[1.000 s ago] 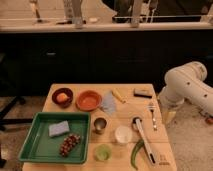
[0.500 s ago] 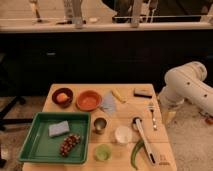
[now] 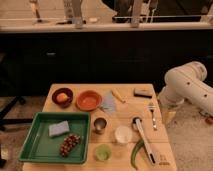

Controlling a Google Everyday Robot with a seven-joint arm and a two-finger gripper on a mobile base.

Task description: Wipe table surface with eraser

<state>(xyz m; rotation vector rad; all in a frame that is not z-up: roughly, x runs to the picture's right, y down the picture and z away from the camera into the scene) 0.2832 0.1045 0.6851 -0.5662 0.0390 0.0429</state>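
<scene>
Nothing is shifting since the earlier frames: the arm is staying parked at the same spot, and every item on the table surface (image 3: 129,107) is lying just as it was. The eraser (image 3: 143,93) is sitting flat and untouched just beyond the head of the fork (image 3: 152,116), toward the far edge of the wood. The gripper (image 3: 168,116) is hanging just to the right of the fork, past the table's edge and under the bulky white elbow. Its jaws are standing wide, carrying nothing and touching neither the eraser nor the tabletop. The robot is probably still preparing the reach for the eraser. To do it well, the gripper should be coming in from above the fork's far end and straddling the eraser across its short sides, squarely enough that the block is not skidding away. It should also be staying clear of the fork's tines while closing. For the wiping itself, the bare wood beyond and left of the fork is looking like the easiest stretch to sweep.
</scene>
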